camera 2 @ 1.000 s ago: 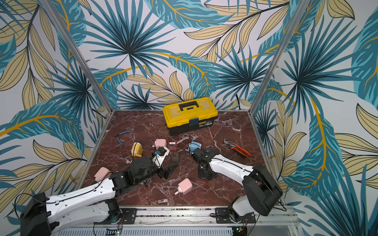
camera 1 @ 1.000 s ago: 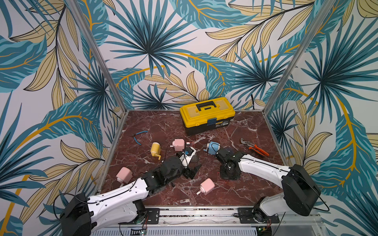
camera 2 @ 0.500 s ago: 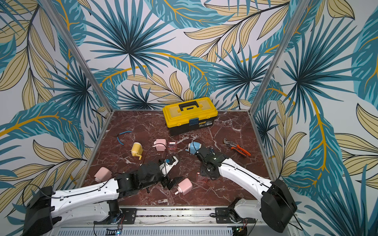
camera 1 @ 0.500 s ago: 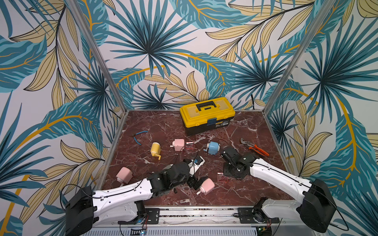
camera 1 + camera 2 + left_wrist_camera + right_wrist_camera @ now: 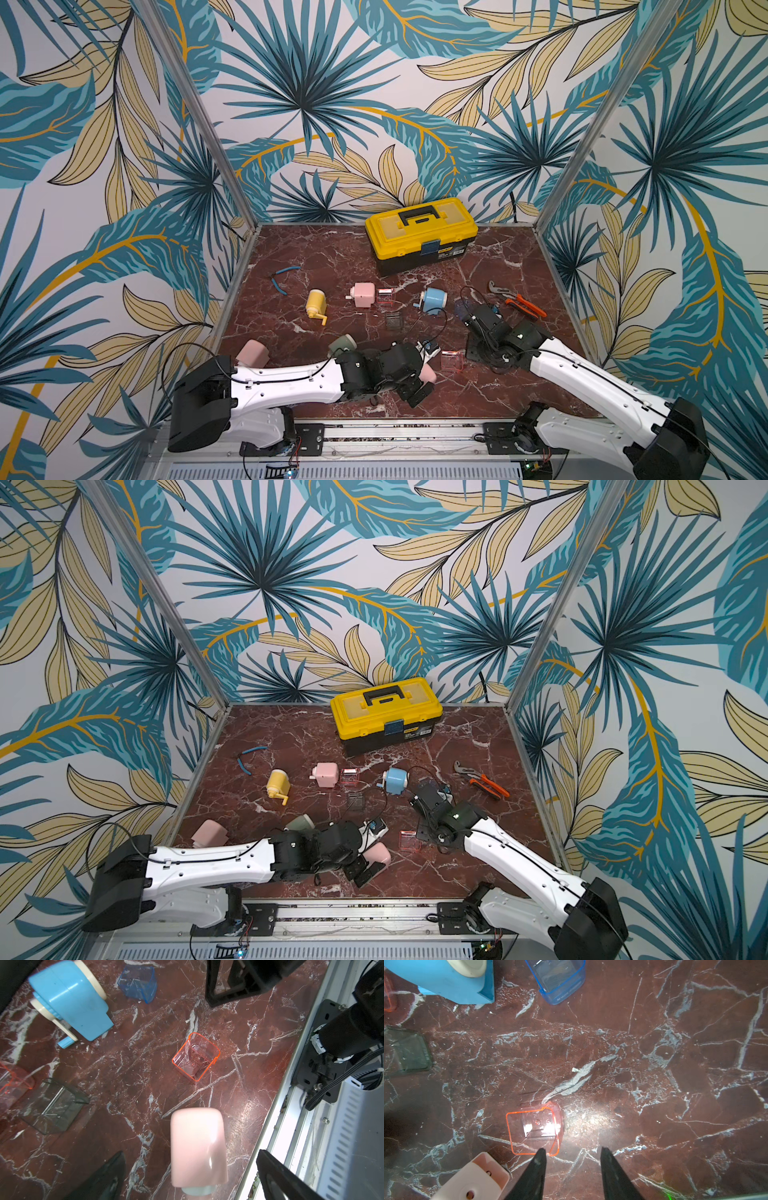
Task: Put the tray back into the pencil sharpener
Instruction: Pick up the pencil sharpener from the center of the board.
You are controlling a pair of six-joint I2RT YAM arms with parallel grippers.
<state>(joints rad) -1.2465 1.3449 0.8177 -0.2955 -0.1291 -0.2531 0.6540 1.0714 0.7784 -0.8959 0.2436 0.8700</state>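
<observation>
In both top views the orange tray is lying open side up on the marble table near its front edge. It is just beside the pink sharpener but apart from it, not inserted. Bare marble is showing in front of the tray. The left gripper is straddling the sharpener, and the right gripper is hanging just beside the tray. The yellow toolbox is carrying a label (too small to read).

Left wrist: the fingers are standing wide apart, released, with the sharpener between them untouched. The metal rail is running close alongside.

Right wrist: the jaws are standing parted and empty. One fingertip is overlapping the tray's rim – contact unclear. The blue tray is bearing embossed lettering – blurred.
</observation>
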